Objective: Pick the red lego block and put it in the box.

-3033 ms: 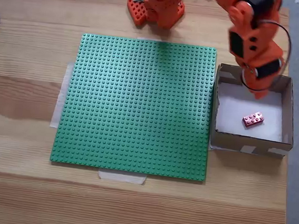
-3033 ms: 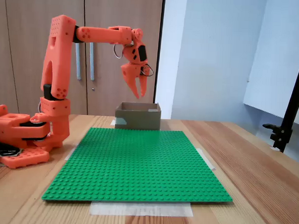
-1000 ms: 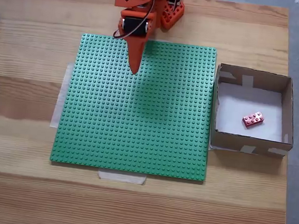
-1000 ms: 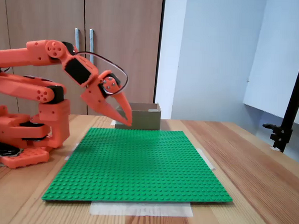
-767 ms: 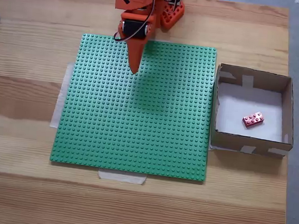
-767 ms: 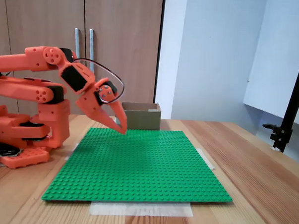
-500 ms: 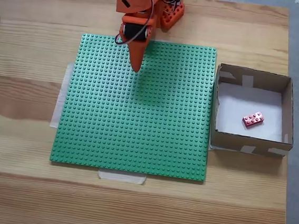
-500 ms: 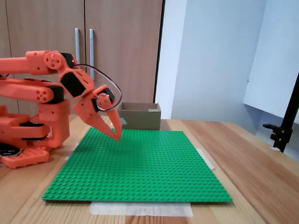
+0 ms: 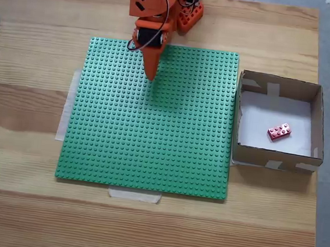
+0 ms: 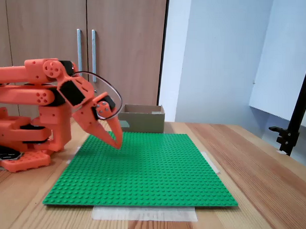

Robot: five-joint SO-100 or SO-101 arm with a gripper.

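The red lego block (image 9: 279,131) lies on the white floor of the box (image 9: 317,123), a low cardboard box at the right of the green baseplate (image 9: 152,134). From the front, the box (image 10: 142,119) stands behind the baseplate (image 10: 140,169) and its inside is hidden. My orange gripper (image 9: 151,75) is shut and empty, pointing down at the far part of the baseplate, well left of the box. In the front fixed view the gripper (image 10: 117,142) has its tip just above the studs, with the arm folded low.
The arm's base (image 10: 20,139) sits at the far left of the table in the front fixed view. A black stand (image 10: 295,115) rises at the right edge. Pale tape strips (image 9: 134,195) hold the baseplate to the wooden table.
The arm left the box, swung over the baseplate's far side and shut its gripper. Over the last second it folded lower and drew slightly back. The block stayed put in the box.
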